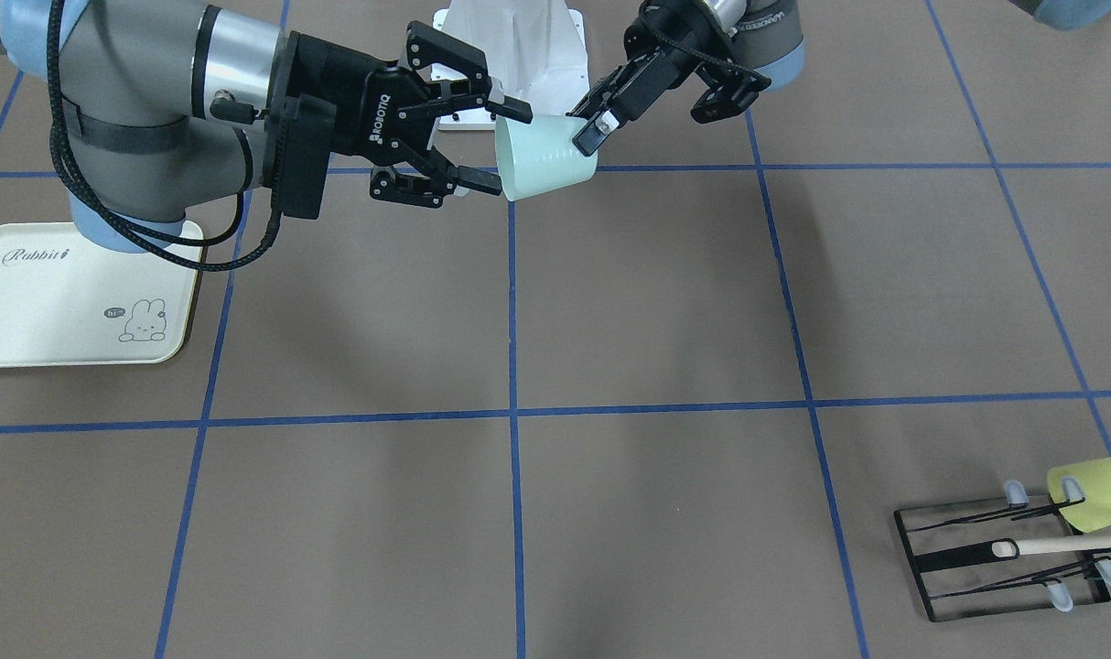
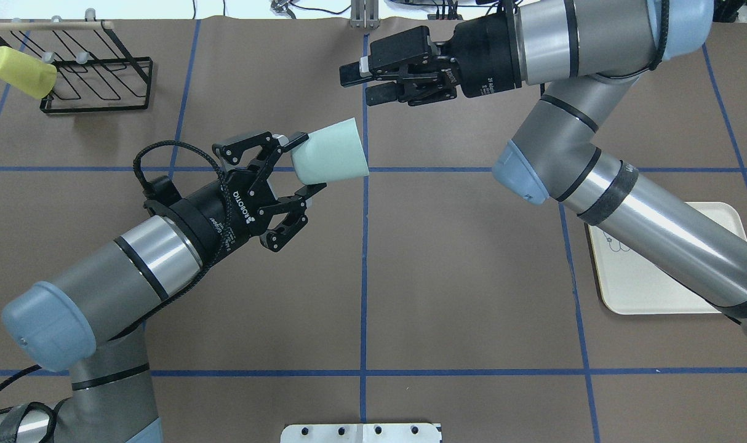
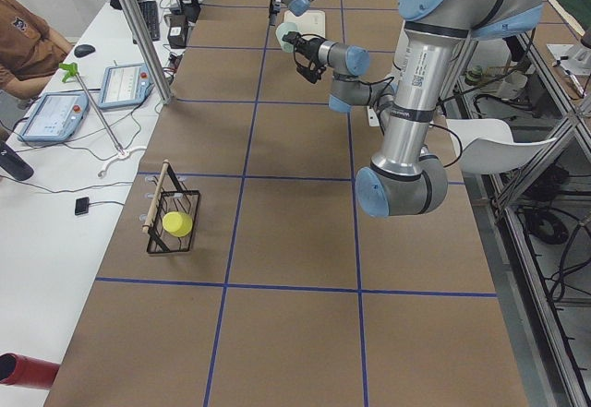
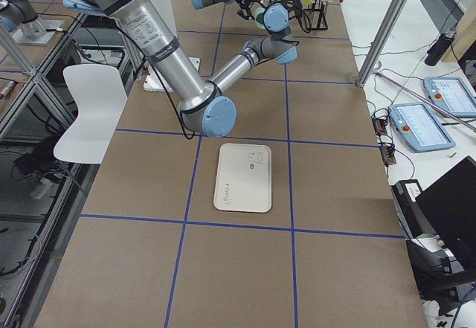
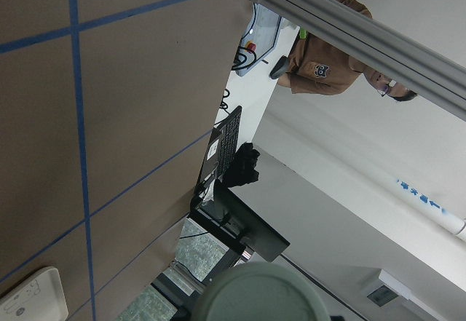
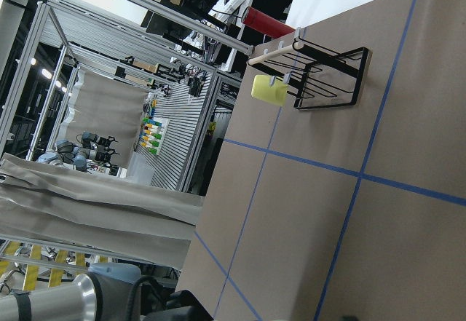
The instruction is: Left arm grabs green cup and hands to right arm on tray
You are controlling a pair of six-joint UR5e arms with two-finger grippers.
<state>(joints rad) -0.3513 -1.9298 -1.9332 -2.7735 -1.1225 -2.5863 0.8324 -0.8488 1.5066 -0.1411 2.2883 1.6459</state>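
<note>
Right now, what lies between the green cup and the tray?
The right arm, its open fingers by the green cup, spans it above bare table: front-facing view.

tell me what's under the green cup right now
Only brown table with a blue tape line. The green cup hangs in the air on its side, pinched in the left gripper. The bit of table that the cup covers in each view is hidden.

Table [image 2: 472, 277] is showing arms: 2, left arm [image 2: 158, 246] and right arm [image 2: 656, 227] | cups: 2, green cup [image 2: 333, 157] and yellow cup [image 2: 21, 72] | tray [image 2: 644, 292]: 1 | rack [image 1: 958, 556]: 1 | person [image 3: 23, 33]: 1
</note>
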